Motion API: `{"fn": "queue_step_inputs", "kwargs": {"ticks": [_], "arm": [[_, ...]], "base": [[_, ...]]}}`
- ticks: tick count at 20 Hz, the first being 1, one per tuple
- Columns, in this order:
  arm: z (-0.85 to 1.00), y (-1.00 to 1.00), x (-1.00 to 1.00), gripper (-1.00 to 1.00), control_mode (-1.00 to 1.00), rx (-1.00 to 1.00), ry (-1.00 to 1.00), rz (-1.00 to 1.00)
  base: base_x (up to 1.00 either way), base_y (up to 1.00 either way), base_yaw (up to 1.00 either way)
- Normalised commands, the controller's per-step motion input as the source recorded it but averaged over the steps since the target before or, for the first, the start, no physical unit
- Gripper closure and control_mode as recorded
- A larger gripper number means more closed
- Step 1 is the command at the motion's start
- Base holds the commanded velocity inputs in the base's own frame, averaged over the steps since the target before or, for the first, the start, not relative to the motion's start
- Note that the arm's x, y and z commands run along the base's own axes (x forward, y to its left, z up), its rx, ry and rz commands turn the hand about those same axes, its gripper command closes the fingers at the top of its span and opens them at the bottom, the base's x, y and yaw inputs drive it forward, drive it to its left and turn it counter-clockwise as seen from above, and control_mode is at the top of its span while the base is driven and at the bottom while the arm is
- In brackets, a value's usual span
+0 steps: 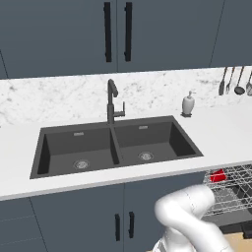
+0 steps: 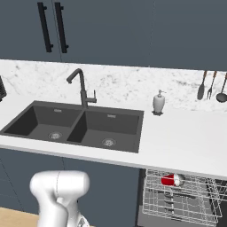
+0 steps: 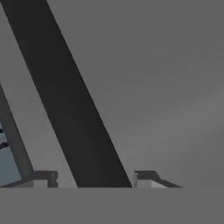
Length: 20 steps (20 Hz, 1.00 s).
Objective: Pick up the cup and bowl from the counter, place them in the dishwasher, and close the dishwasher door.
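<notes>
In the hand view the claw (image 3: 94, 177) sits at the bottom centre, its two dark fingertips (image 3: 46, 177) standing apart on either side of the black bar handle (image 3: 70, 100) that crosses the slate-grey dishwasher door (image 3: 166, 78); whether they touch the bar I cannot tell. The base views show the white surface (image 2: 186, 142) with the dark double sink (image 1: 115, 145) and a soap dispenser (image 2: 158, 103). Lower right, the dishwasher (image 2: 181, 199) rack holds a red cup (image 2: 170, 180). The arm (image 1: 189, 216) bends low at the bottom edge.
</notes>
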Motion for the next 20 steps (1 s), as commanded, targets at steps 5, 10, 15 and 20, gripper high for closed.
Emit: {"fn": "queue_step_inputs", "kwargs": {"ticks": [5,10,15,20], "arm": [[-0.52,0.59,1.00,-1.00,-1.00,0.25,-0.65,-0.31],[0.39,0.71,1.00,-1.00,-1.00,-0.20,-0.30,-0.12],[1.00,0.13,1.00,-1.00,-1.00,-0.37,0.21,0.00],[0.88,0.00,1.00,-1.00,-1.00,-0.26,0.42,0.01]], "base": [[0.00,0.00,0.00],[0.00,0.00,0.00],[0.00,0.00,0.00],[0.00,0.00,0.00]]}}
